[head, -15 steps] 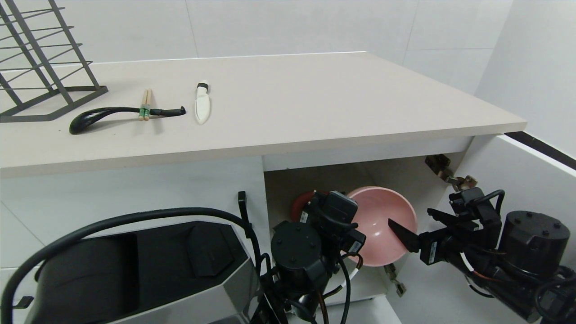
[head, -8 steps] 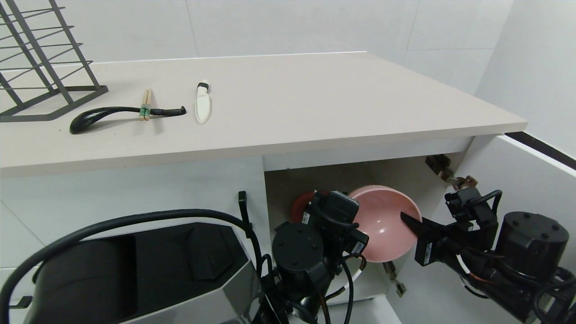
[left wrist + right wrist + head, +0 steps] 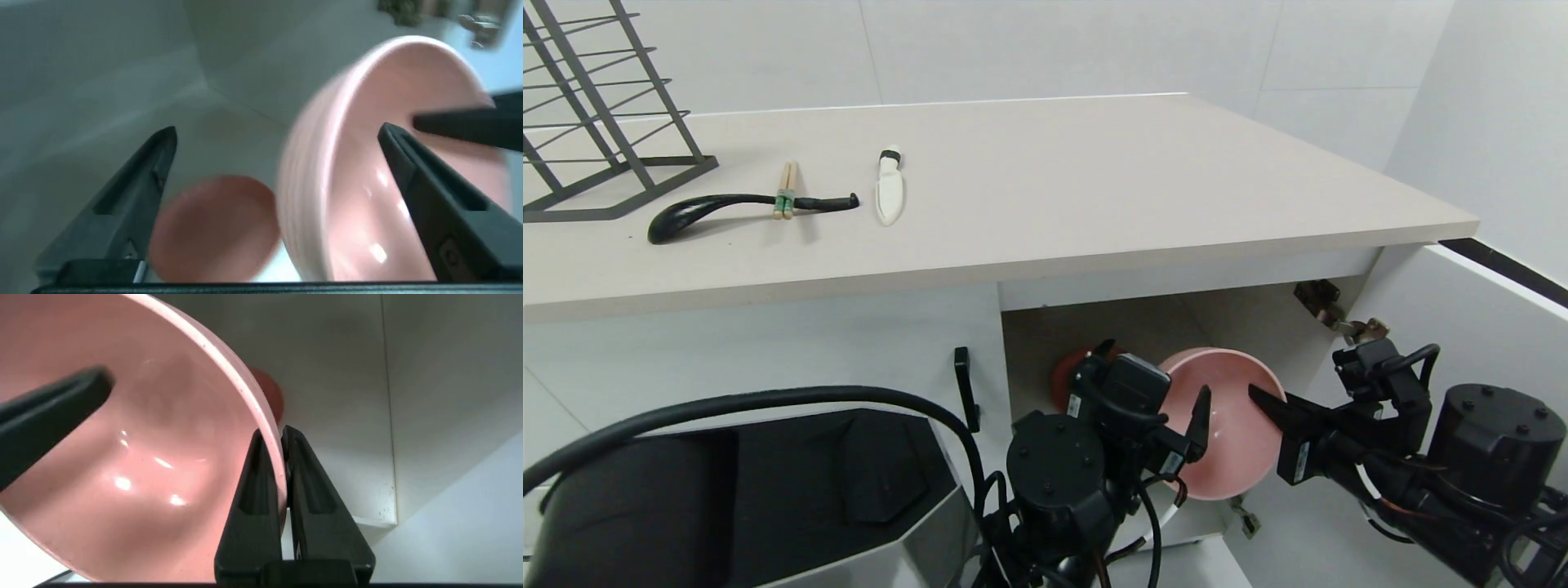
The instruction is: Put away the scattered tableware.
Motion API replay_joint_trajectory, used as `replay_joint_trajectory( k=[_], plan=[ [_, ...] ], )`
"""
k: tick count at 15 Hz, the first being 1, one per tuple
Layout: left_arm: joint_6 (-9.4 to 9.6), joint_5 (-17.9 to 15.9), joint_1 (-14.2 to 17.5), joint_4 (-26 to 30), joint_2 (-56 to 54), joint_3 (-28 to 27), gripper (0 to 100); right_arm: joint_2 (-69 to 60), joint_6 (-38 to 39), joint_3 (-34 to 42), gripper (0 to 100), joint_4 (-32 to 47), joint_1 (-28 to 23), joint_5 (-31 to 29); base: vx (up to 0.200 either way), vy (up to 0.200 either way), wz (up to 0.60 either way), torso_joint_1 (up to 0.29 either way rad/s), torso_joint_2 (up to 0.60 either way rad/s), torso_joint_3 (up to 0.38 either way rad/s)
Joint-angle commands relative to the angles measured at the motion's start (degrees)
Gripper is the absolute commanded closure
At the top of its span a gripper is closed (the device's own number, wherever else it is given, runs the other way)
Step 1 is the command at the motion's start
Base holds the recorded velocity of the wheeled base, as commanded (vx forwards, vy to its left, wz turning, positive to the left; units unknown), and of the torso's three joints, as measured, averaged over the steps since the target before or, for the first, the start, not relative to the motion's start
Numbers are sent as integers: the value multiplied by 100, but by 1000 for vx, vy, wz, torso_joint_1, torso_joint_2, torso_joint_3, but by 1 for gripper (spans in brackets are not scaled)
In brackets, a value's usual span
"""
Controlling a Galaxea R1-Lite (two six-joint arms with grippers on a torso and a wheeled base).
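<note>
A pink bowl (image 3: 1235, 445) hangs tilted on its side in the open cabinet under the counter. My right gripper (image 3: 1264, 402) is shut on its rim (image 3: 263, 433), one finger inside and one outside. My left gripper (image 3: 1158, 377) is open just left of the bowl, one finger (image 3: 1200, 418) in front of the bowl's hollow, not touching that I can tell. A smaller red bowl (image 3: 214, 227) lies on the cabinet floor behind. On the counter lie a black ladle (image 3: 709, 211), chopsticks (image 3: 785, 190) and a white knife (image 3: 890, 188).
A dark wire rack (image 3: 600, 114) stands at the counter's back left. The cabinet door (image 3: 1462, 318) hangs open to the right, with hinges (image 3: 1327, 306) on the cabinet's side wall. A black handle (image 3: 964, 392) sits on the shut door to the left.
The right gripper has closed on the bowl's rim. A finger of the left gripper now shows in front of the bowl.
</note>
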Motion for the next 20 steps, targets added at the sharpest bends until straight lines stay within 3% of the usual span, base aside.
replay_joint_trajectory(
  k=[1,2,4,5,6,7,9,12,14,18,19,20],
  plan=[
    [-196,-51,-108,-8,-619,676,0,49,-8,33,100,-9,-9,-8,0,0,0,0,0,0],
    [-275,-165,-64,-8,-777,905,0,57,-8,33,100,-9,-9,-8,0,0,0,0,0,0],
    [-433,-728,33,-8,-1190,1520,0,84,-8,68,100,-9,-9,-8,0,0,0,0,0,0],
    [-407,-1589,147,-8,-1603,2118,0,101,-8,77,100,-9,-9,-8,0,0,0,0,0,0],
    [-381,-1888,200,-8,-1744,2311,0,110,-8,77,100,-9,-9,-8,0,0,0,0,0,0],
    [-205,-2899,516,-8,-2096,2900,0,136,-8,86,100,-9,-9,-8,0,0,0,0,0,0],
    [155,-3997,965,-8,-2377,3577,0,154,-8,86,100,-9,-9,-8,0,0,0,0,0,0],
    [709,-5360,1439,-8,-2922,4552,0,189,-8,121,100,-9,-9,-8,0,0,0,0,0,0],
    [990,-5536,1800,-8,-3370,4834,0,259,-8,112,100,-9,-9,-8,0,0,0,0,0,0],
    [955,-5536,2019,45,-4477,4834,0,295,-8,121,100,-9,-9,-8,0,0,0,0,0,0],
    [955,-5536,2028,677,-5049,4834,0,295,-8,121,100,-9,-9,-8,0,0,0,0,0,0],
    [955,-5536,2028,923,-5260,4834,0,286,-8,121,100,-9,-9,-8,0,0,0,0,0,0]
  ],
)
